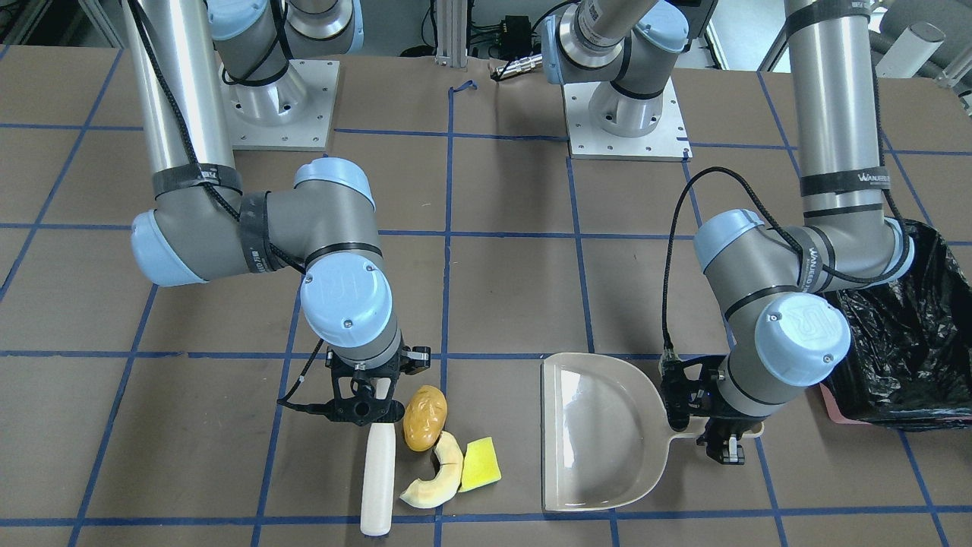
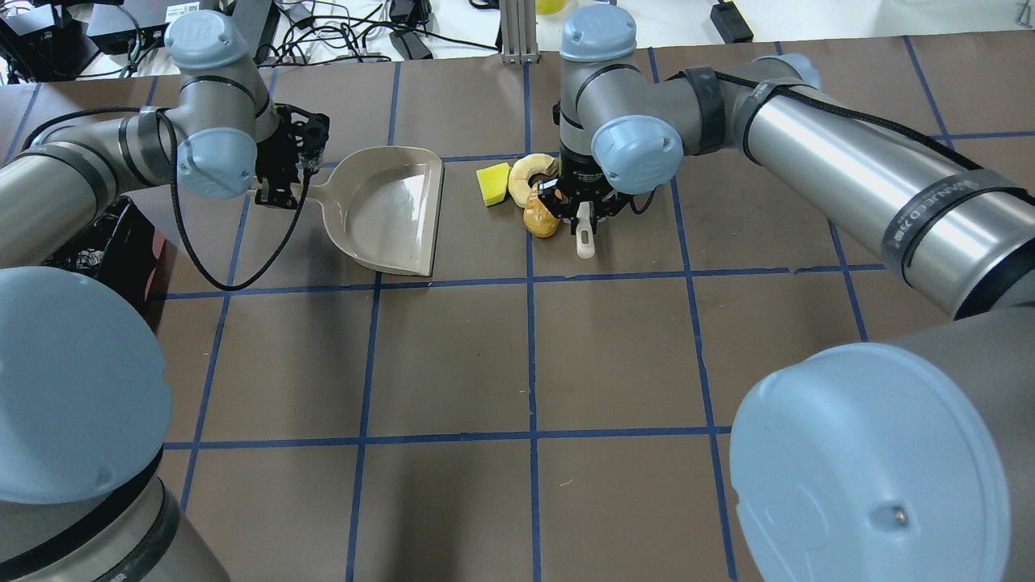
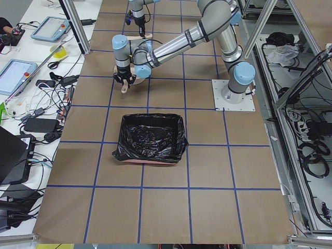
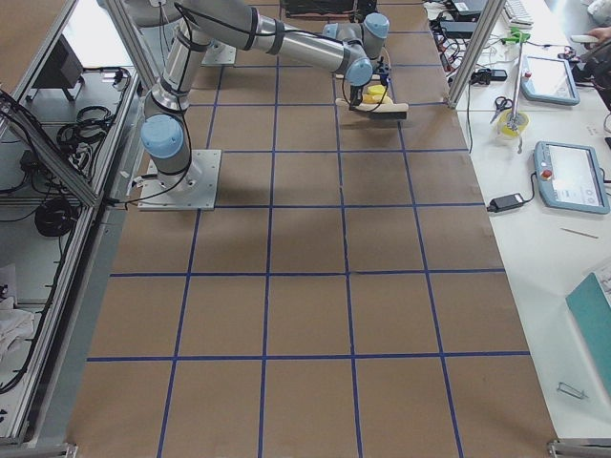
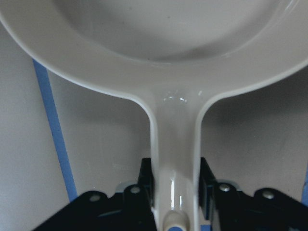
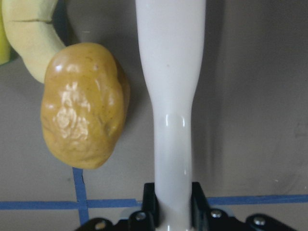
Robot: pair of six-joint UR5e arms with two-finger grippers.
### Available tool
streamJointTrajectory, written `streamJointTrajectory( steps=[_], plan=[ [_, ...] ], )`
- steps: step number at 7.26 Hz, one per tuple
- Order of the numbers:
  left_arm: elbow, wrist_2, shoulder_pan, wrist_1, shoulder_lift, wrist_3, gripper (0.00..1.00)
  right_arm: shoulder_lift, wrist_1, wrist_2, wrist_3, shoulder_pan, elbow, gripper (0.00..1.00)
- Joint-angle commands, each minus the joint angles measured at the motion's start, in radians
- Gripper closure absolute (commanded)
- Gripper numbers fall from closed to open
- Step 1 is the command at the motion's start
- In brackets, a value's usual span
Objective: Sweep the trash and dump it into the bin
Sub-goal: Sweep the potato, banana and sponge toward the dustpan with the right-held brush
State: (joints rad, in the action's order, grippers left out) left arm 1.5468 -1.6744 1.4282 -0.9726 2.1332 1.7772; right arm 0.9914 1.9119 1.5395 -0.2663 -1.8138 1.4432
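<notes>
The trash lies together on the table: an orange-brown potato-like oval (image 1: 424,417), a pale cream crescent rind (image 1: 437,479) and a small yellow wedge (image 1: 481,463). My right gripper (image 1: 364,410) is shut on the handle of a white sweeping tool (image 1: 377,479), which lies just beside the oval (image 6: 82,125). My left gripper (image 1: 721,437) is shut on the handle (image 5: 175,159) of the beige dustpan (image 1: 600,433), which rests on the table with its open edge facing the trash. The pan is empty. The bin (image 1: 904,342), pink with a black bag, stands behind the left arm.
The bin also shows in the exterior left view (image 3: 151,137), on the robot's left side of the table. Both arm bases (image 1: 626,114) are bolted at the robot's edge. The brown table has a blue tape grid (image 2: 530,356).
</notes>
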Motion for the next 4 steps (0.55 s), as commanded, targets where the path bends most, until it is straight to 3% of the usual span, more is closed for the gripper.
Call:
streamJointTrajectory(
  steps=[1,4],
  plan=[
    [-0.002,-0.002,0.001,0.0,-0.003,-0.005,1.0,-0.013,0.003,-0.043,-0.083,-0.045,-0.007,1.0],
    [-0.008,-0.027,0.008,-0.001,0.001,-0.013,1.0,-0.059,0.009,-0.05,-0.187,-0.12,-0.056,1.0]
  ],
)
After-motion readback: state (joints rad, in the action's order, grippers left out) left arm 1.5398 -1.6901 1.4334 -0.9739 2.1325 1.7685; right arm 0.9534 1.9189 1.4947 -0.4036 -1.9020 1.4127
